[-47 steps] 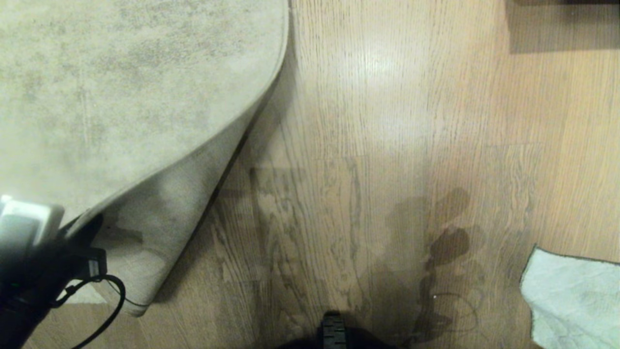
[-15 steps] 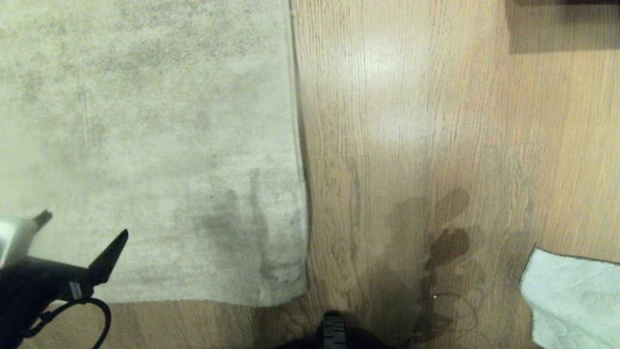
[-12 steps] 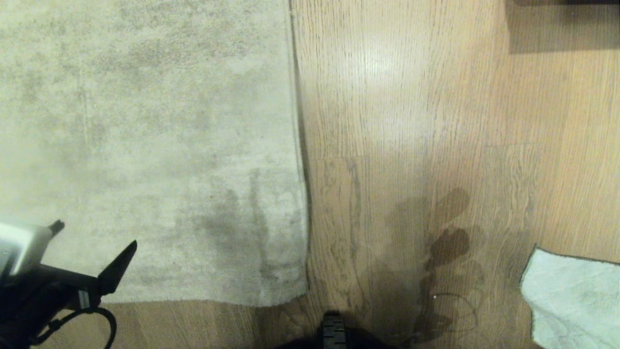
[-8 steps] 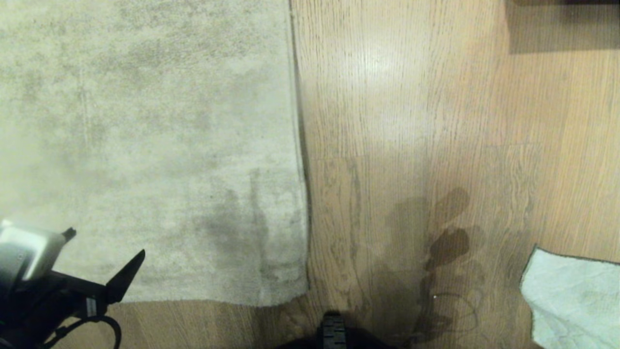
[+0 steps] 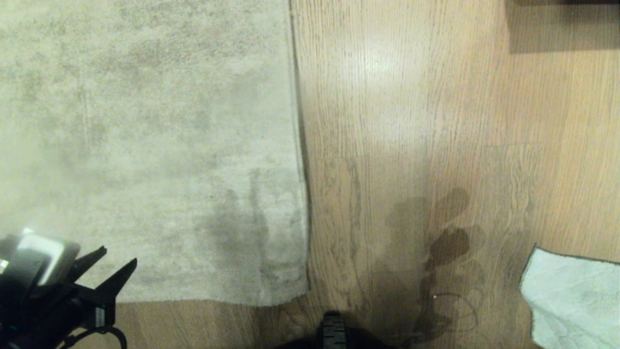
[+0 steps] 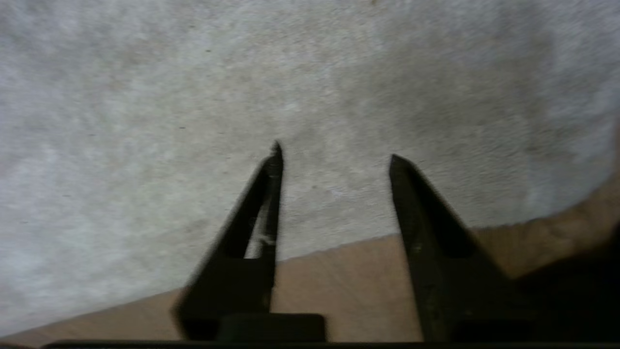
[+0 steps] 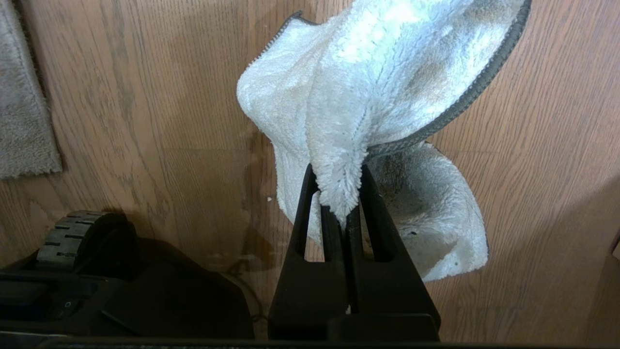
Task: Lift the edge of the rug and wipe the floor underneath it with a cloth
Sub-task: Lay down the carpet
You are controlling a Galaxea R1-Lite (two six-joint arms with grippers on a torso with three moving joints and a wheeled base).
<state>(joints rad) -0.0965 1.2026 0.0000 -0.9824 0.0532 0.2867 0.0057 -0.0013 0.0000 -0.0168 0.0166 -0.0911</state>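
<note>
Since the earliest picture the rug has gone from peeled back to lying flat again, and over the last second the left gripper point(image 5: 114, 264) has slid down toward the near border and drawn its fingers partway together from a wide spread. In the left wrist view those fingers point(image 6: 264, 194) stand with a clear gap between them and nothing in it; their tips hang over the mottled grey-beige pile, just inside the rug edge point(image 6: 339, 245), which runs crosswise under them with the wood floor point(image 6: 348, 286) on the wrist side.

What counts for the coming move is this: the rug edge lies straight across the left gripper's reach, at the near side of the rug point(image 5: 203, 303) in the head view, and its long axis runs left to right, ending at the corner toward the middle of the scene. The left gripper is much the nearer to it, low at the scene's left.

Over on the right, the right gripper point(image 7: 341, 213) is clamped tight on a fold of the pale blue-green cloth point(image 7: 378, 87), which hangs above the floor point(image 5: 411, 121), well apart from the rug. Judging from the flat rug, a fresh lift would need the left fingers to pinch that border from the floor side.
</note>
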